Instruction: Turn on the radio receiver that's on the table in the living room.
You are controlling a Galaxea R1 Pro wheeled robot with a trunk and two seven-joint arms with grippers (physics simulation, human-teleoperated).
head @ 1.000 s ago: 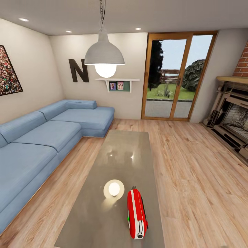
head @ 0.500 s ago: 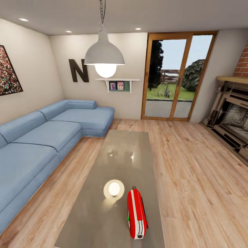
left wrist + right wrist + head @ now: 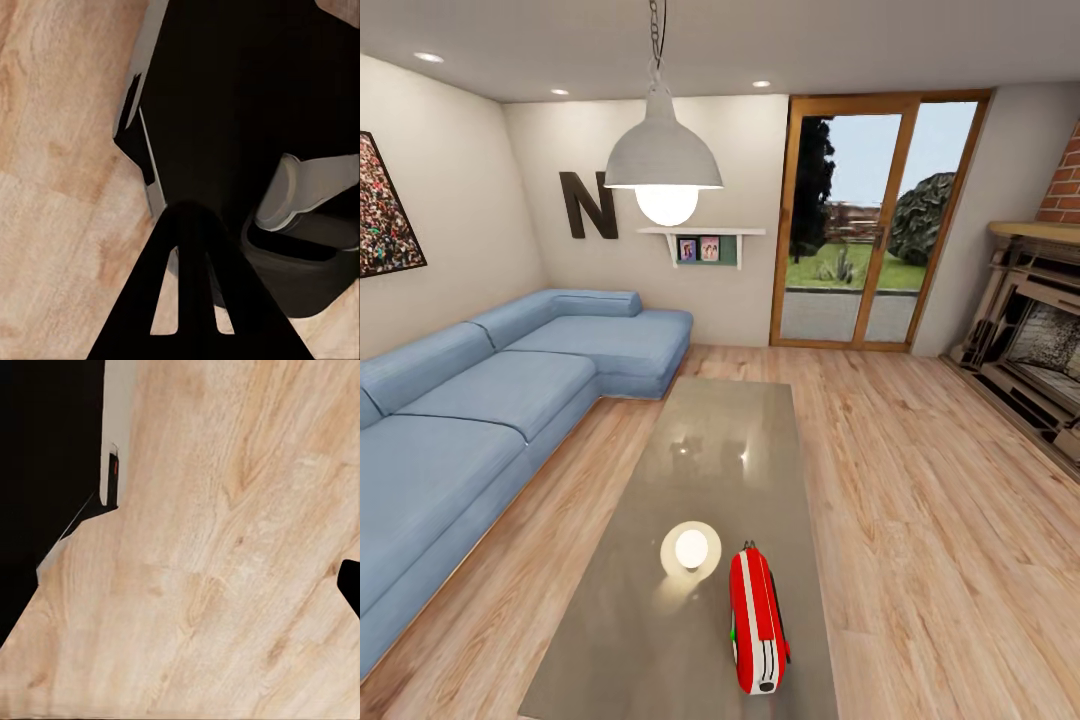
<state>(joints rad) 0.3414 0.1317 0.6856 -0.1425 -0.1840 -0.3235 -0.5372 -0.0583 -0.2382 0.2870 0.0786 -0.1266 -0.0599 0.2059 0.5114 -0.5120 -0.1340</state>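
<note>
Radio receiver (image 3: 758, 620) lies on the near end of the table (image 3: 710, 450), just beside a bright lamp reflection (the pendant lamp (image 3: 663, 160) hangs above). Left gripper (image 3: 191, 300) hangs over the wood floor (image 3: 225, 547) beside the robot's dark base, fingers seemingly together; the right gripper's state I cannot tell.

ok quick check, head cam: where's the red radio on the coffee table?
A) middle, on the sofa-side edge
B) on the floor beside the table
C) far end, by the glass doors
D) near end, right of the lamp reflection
D: the radio receiver lies on the near end of the table, just right of the pendant lamp's round reflection in the glossy top.
</note>
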